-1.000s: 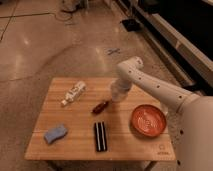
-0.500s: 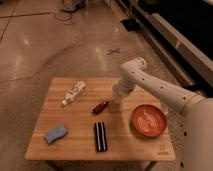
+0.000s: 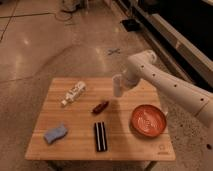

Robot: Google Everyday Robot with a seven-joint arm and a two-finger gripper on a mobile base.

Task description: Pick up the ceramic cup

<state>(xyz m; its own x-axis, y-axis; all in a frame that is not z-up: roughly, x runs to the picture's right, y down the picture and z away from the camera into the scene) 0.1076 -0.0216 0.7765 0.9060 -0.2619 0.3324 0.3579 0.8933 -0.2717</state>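
My arm reaches in from the right, and its gripper [image 3: 118,88] hangs over the far middle of the wooden table [image 3: 75,145]. A small pale, slightly tapered shape [image 3: 117,84] sits right at the gripper's end and looks like the ceramic cup. It appears to be well above the tabletop, with a shadow under it. I cannot separate the cup's outline from the gripper.
A wide red-orange bowl [image 3: 148,120] stands at the right. A white bottle [image 3: 73,93] lies at the back left. A dark red item [image 3: 100,106] lies in the middle, a black bar [image 3: 100,136] near the front, and a blue sponge [image 3: 55,133] at the front left.
The gripper, with the pale shape at its end, has shifted a little and now sits slightly higher over the table's far middle. The other objects have not moved.
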